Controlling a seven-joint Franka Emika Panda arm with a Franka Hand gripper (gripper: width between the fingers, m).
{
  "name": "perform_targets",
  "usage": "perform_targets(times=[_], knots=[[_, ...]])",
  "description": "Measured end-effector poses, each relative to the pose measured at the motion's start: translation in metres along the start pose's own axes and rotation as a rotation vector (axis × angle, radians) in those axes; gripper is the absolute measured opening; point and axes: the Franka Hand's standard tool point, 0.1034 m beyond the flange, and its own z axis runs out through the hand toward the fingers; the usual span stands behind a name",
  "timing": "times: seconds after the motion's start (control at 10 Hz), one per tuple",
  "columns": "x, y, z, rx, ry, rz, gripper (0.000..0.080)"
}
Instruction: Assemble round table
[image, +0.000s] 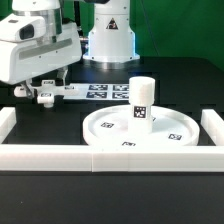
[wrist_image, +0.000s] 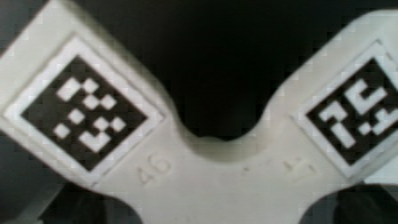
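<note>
The white cross-shaped foot piece (wrist_image: 210, 165) fills the wrist view, very close and blurred, with two of its arms spread apart and a black-white tag on each. In the exterior view my gripper (image: 43, 90) is low at the left, by the marker board's left end, open over the foot piece (image: 47, 96) just above the table. My fingertips are hidden in the wrist view. The large rimmed round disc (image: 110, 132) lies flat at the exterior view's right. The short cylindrical post (image: 141, 100) stands upright on it, apart from my gripper.
The marker board (image: 100, 92) lies behind the disc. Long white border rails run along the front (image: 60, 155), the left (image: 6, 122) and the right (image: 214, 128). The arm's base (image: 110, 40) stands at the back.
</note>
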Motion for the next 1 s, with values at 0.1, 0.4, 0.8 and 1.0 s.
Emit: perform_targets(times=[0.1,0.4,0.8,1.0], knots=[[0.001,0.0,0.0,0.0,0.0,0.001,0.0537],[0.007,0.0,0.0,-0.002,0.001,-0.003,0.0442],[0.026,-0.005,-0.008,0.017,0.004,0.075,0.0442],[0.054,-0.018,-0.022,0.044,0.001,0.166,0.0442]])
